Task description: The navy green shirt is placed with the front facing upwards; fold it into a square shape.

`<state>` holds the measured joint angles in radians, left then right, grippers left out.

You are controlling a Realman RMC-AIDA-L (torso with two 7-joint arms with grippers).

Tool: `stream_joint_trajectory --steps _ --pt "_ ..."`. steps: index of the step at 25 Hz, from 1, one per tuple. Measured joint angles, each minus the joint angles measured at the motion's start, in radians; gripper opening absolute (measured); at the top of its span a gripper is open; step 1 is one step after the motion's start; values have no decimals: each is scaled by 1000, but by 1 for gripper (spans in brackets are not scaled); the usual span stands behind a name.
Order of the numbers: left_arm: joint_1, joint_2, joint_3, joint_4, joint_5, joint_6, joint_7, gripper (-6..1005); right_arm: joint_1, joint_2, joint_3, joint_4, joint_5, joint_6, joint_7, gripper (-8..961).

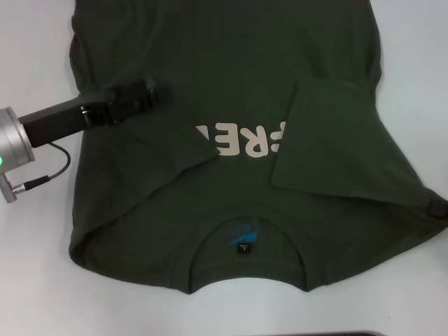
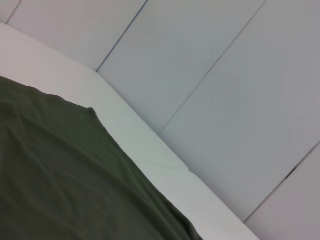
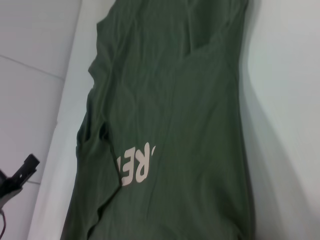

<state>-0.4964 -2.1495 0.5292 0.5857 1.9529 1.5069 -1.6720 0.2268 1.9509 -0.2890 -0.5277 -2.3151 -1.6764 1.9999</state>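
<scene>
Left arm (image 1: 42, 126) is reaching in from the left edge of the head view, silver wrist body and cable lying over the white table (image 1: 35, 280). Left gripper (image 1: 159, 93) is sitting low over the shirt (image 1: 231, 56), its black fingers pointing toward the shirt's middle; cannot tell whether they are open or closed, since they are blending into the dark cloth.

Shirt is lying flat on the table, front up, collar (image 1: 246, 241) toward the robot, hem running off the far edge of the view. Cloth is spreading under and on all sides of the left gripper. Left sleeve (image 1: 133, 150) is lying folded in over the body, just robot-side of the left gripper, its diagonal edge covering the first letter of the cream print (image 1: 245, 141). Print is sitting to the right of the left gripper, reading "RE" between the two flaps. Blue neck label (image 1: 241, 236) is showing inside the collar, well apart from the gripper.

Right sleeve (image 1: 322, 133) is lying folded in too, covering the print's other end, farther right of the left gripper.

Right gripper (image 1: 439, 208) is barely peeking in at the right edge of the head view, at the shirt's right shoulder edge; cannot tell its finger state.

Left wrist view is showing only shirt cloth (image 2: 65, 185), table edge (image 2: 150, 150) and wall (image 2: 225, 75). Right wrist view is showing the shirt (image 3: 200, 100) lengthwise with the print (image 3: 136, 165), and the left gripper (image 3: 20, 172) at the view's left edge.
</scene>
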Motion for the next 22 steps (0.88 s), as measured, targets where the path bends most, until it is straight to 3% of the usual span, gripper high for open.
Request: stream_joint_trajectory --steps 12,22 --pt "49 19 3 91 107 153 -157 876 13 -7 9 0 0 1 -17 28" --pt "75 67 -46 202 256 282 -375 876 25 -14 14 0 0 7 -16 29"
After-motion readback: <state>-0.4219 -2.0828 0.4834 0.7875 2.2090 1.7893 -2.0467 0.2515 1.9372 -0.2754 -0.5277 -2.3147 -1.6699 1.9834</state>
